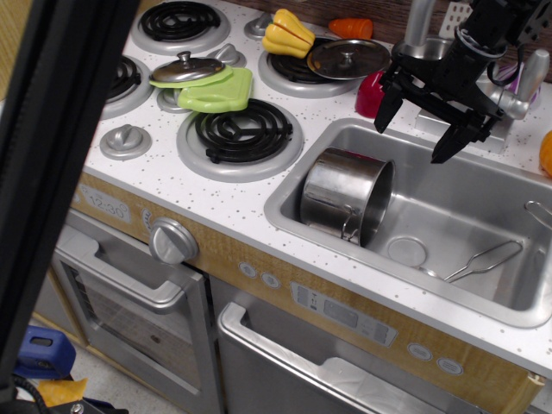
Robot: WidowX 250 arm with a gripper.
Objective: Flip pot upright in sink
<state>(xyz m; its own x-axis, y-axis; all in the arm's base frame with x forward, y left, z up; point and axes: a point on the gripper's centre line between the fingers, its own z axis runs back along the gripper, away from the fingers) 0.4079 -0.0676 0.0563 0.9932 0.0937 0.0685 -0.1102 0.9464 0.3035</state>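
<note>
The pot (345,195) lies on its side inside the sink (483,285), at the left end of the basin, close to the wall next to the stove rings. It is a shiny steel cylinder with straight sides. Its open mouth faces right, toward the middle of the basin, and its closed bottom faces left. A small wire loop handle hangs at its lower front side. The round drain (406,252) is just beside the mouth of the pot, and a thin wire utensil (485,260) lies on the basin floor further right.

The gripper (417,131) hangs above the back rim of the sink, near the rear edge of the bench. Its black jaws stand wide apart, point downward and hold nothing. They are apart from the pot.
</note>
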